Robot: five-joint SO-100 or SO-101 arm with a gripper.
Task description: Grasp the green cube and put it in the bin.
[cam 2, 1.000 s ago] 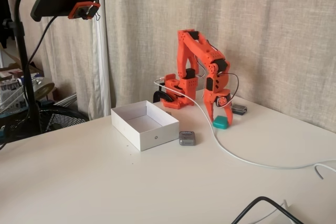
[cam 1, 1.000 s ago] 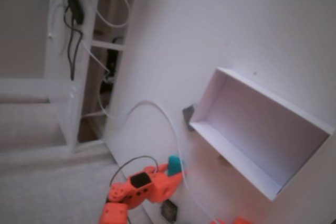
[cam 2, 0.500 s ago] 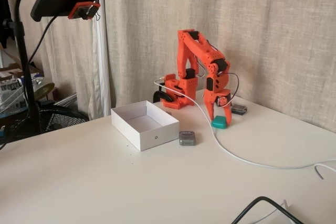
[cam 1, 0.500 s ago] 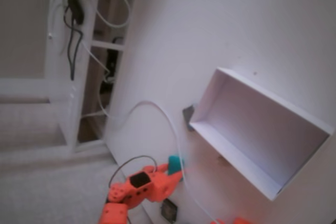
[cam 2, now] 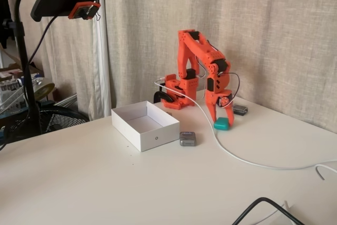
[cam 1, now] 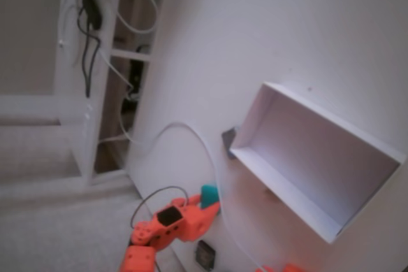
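Observation:
The green cube (cam 2: 221, 124) rests on the white table just right of the arm's base, and it shows as a teal block (cam 1: 209, 193) in the view from above. My orange gripper (cam 2: 221, 119) points straight down over it. One finger stands against each side of the cube, so the gripper is shut on it, low at the table. The bin (cam 2: 156, 135) is a shallow white box to the left of the cube in the front fixed view. In the view from above the bin (cam 1: 280, 199) lies to the right of the gripper (cam 1: 207, 203) and has nothing in it.
A small dark grey square piece (cam 2: 187, 138) lies at the bin's near corner. A white cable (cam 2: 247, 162) runs across the table past the cube. Another small grey device (cam 2: 239, 110) sits behind the gripper. A camera stand (cam 2: 31, 61) is at the left.
The fingers have closed in on the cube. In the view from above the cube has shifted slightly up and left with the gripper. It has stayed at table height.

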